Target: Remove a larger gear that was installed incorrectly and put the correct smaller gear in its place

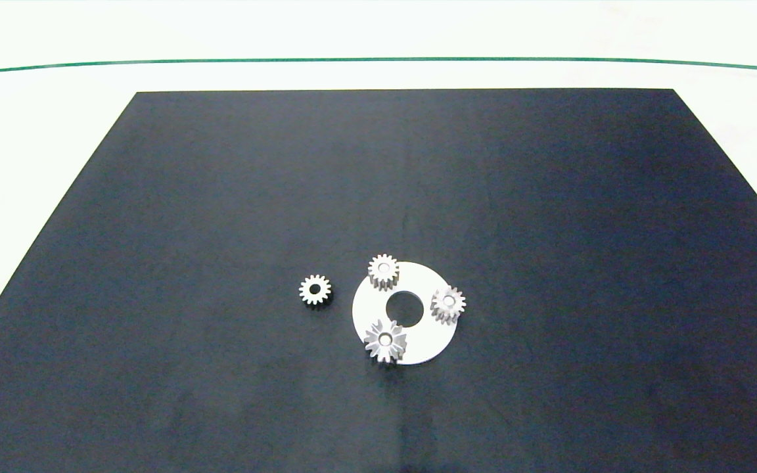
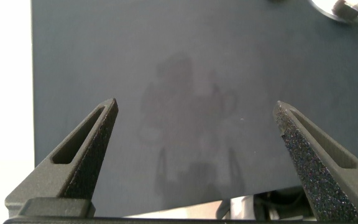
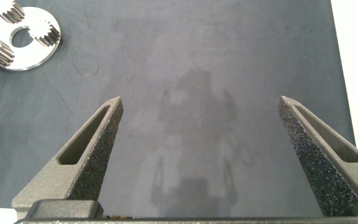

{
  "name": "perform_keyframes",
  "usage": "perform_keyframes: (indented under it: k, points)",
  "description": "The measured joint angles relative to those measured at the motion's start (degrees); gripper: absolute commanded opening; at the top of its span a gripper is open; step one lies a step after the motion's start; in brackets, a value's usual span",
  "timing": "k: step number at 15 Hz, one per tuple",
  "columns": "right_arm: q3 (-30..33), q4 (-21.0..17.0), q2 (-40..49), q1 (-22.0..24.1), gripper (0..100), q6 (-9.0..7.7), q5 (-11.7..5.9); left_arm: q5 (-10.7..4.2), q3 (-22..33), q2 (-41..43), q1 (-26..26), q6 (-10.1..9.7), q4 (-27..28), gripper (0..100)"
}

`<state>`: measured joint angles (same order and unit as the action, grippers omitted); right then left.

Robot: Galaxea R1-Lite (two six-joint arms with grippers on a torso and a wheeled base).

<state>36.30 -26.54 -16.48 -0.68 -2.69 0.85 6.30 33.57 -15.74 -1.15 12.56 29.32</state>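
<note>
Because the larger gear (image 1: 385, 340) sits wrongly on the disc's (image 1: 428, 341) near edge, the smaller gear (image 1: 315, 290) waits just left, while both the left gripper (image 2: 196, 112) and right gripper (image 3: 199, 109) hang spread wide, empty.

A white table (image 1: 37, 131) is carrying a large dark mat (image 1: 221, 197) that is covering most of its top. A thin green line (image 1: 221, 62) is running across the white surface beyond the mat. Lying directly on the mat are a white ring-shaped disc (image 1: 426, 335) with a round centre hole and, just beside it, the smaller gear (image 1: 315, 290), sitting apart from the disc
</note>
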Motion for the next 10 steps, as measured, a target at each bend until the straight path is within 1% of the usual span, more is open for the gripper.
perform_keyframes:
  k: [1,2,3,4,5,7,9,10]
  points:
    - [0.1,0.0,-0.7,0.1,100,0.00,0.00,1.50,0.1,-1.2,0.0,2.60,-0.9,100]
    - [0.3,0.1,-1.2,0.1,100,-0.05,0.00,2.73,0.1,-2.6,0.0,5.96,-1.6,100]
    - [0.3,0.1,-1.7,0.1,100,-0.09,0.00,3.69,0.2,-4.0,-0.1,8.78,-2.2,100]
    - [0.3,0.1,-2.1,0.1,100,-0.06,0.00,4.41,0.3,-5.7,-0.1,11.09,-2.6,100]
    - [0.4,0.1,-2.4,0.1,100,-0.06,0.00,4.80,0.4,-7.2,-0.2,12.61,-2.9,100]
    - [0.4,0.6,-3.1,0.1,100,-0.11,0.00,5.19,0.6,-11.0,-1.0,14.59,-4.3,100]
    - [0.4,0.8,-3.5,0.1,100,-0.24,0.00,5.27,0.7,-14.6,-4.0,15.20,-5.8,100]
    - [0.4,0.8,-3.7,0.1,100,-0.24,0.02,5.27,0.7,-16.4,-6.5,15.30,-6.5,100]
